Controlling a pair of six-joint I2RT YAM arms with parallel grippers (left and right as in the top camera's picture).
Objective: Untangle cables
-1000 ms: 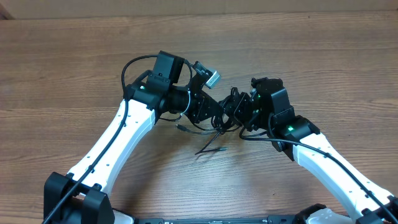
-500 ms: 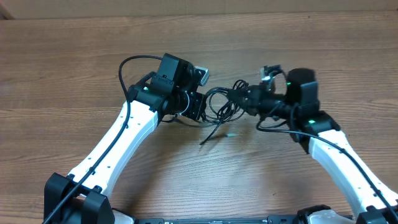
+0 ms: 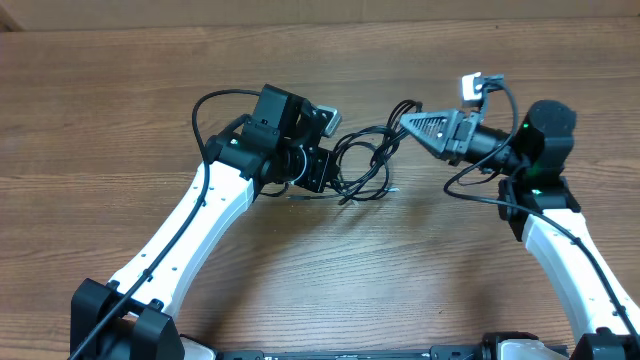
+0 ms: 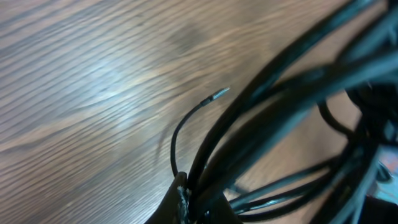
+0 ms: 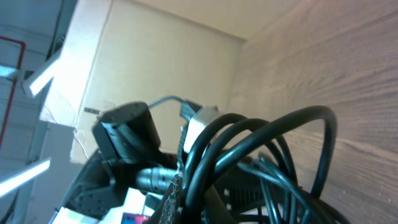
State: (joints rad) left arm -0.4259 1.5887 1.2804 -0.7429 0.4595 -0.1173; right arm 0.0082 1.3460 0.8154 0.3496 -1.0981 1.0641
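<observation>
The cables (image 3: 370,160) span between left jaws and right jaws — over the table (image 3: 120,90).

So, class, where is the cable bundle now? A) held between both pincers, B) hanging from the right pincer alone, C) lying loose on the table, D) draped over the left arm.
A: the cables stretch from the left pincer to the right pincer, both shut on them.

End effectors: two, left (image 3: 330,175), right (image 3: 408,121). Cables (image 3: 362,160): one tangle, count unclear. Table (image 3: 120,90): one.
</observation>
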